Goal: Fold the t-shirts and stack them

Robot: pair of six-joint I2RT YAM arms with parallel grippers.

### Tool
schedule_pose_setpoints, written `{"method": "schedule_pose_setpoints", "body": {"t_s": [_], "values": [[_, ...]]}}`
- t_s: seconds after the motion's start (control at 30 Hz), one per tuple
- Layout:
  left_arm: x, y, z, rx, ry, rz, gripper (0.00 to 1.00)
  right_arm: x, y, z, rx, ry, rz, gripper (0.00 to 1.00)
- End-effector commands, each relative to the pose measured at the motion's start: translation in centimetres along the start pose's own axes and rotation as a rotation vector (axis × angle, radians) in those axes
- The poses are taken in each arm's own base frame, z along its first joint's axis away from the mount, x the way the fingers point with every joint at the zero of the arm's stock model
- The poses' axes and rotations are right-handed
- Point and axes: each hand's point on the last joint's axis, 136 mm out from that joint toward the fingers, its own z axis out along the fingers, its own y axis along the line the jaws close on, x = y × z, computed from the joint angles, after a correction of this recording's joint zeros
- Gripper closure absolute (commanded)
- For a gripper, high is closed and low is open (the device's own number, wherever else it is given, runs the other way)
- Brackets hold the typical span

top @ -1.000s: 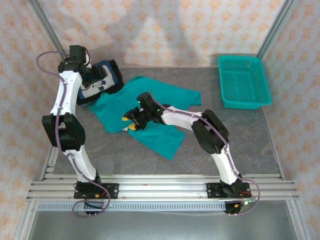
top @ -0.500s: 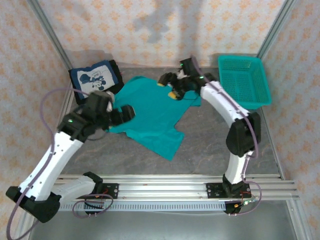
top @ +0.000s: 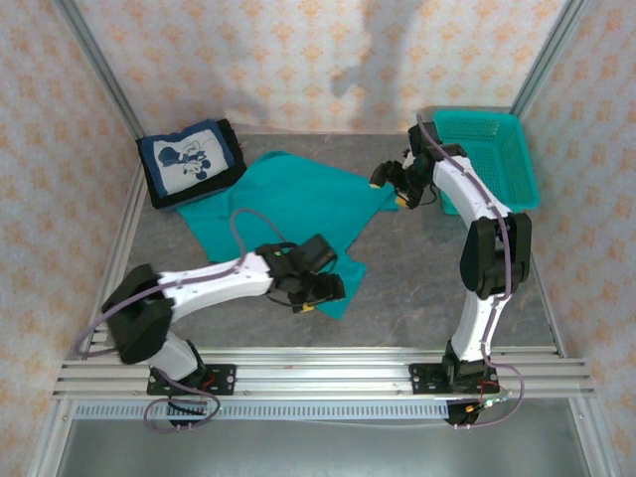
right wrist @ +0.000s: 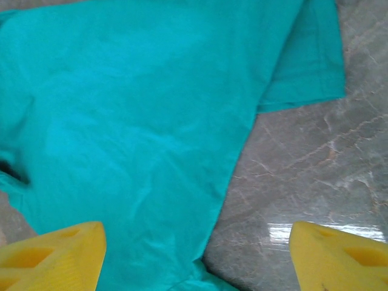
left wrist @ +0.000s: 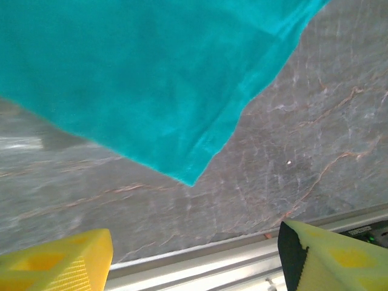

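A teal t-shirt [top: 288, 214] lies spread flat in the middle of the table. A folded navy t-shirt [top: 189, 159] with a white cartoon print sits at the back left, with black cloth [top: 162, 194] showing under it. My left gripper [top: 320, 296] hovers open over the teal shirt's near corner [left wrist: 191, 179]; its yellow fingers [left wrist: 60, 260] hold nothing, and the jaws [left wrist: 194, 260] stand over bare table. My right gripper [top: 393, 189] hangs open at the shirt's back right, by the sleeve [right wrist: 309, 60], and nothing is between its fingers [right wrist: 51, 254].
A rigid teal mesh basket [top: 484, 164] stands at the back right corner, just behind the right arm. Aluminium rails [left wrist: 242, 254] run along the table's near edge, close under my left gripper. Bare grey table [top: 447, 278] lies right of the shirt.
The left arm swung from the navy shirt at the back left down to the teal shirt's near corner. The right arm moved from the shirt's middle to its back right sleeve.
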Motion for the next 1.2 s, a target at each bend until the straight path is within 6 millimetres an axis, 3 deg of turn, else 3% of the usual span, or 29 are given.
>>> {"method": "schedule_pose_setpoints", "body": {"t_s": [0.0, 0.2, 0.67, 0.73, 0.8, 0.83, 0.9, 1.03, 1.17], "values": [[0.6, -2.9, 0.7, -0.002, 0.030, 0.034, 0.29, -0.2, -0.8, 0.6, -0.010, 0.002, -0.003, 0.21], [1.0, -1.6, 3.6, -0.149, 0.063, 0.059, 0.34, -0.2, -1.6, 1.6, -0.036, 0.002, 0.044, 0.22], [-0.2, 2.2, 6.7, -0.402, 0.067, 0.142, 0.43, -0.7, -2.2, 1.2, -0.043, -0.009, 0.062, 0.23], [-0.4, 2.6, 7.1, -0.425, 0.072, 0.160, 0.53, -1.1, -2.6, 0.9, -0.039, -0.021, 0.074, 0.23], [-0.5, 3.4, 7.3, -0.452, 0.080, 0.175, 0.72, -1.5, -2.9, 0.9, -0.037, -0.030, 0.084, 0.23], [-0.6, 4.1, 7.0, -0.472, 0.077, 0.178, 0.84, -1.6, -2.9, 0.8, -0.036, -0.035, 0.080, 0.23], [-0.6, 5.4, 5.7, -0.493, 0.062, 0.186, 0.99, -1.8, -2.9, 1.1, -0.039, -0.040, 0.080, 0.23], [-1.3, 8.4, 0.8, -0.516, -0.023, 0.162, 1.00, -2.0, -4.7, 2.1, 0.048, -0.027, 0.100, 0.26], [-2.6, 9.9, -4.2, -0.456, -0.136, 0.094, 1.00, -2.1, -5.2, 3.2, 0.044, -0.046, 0.150, 0.29]]}}
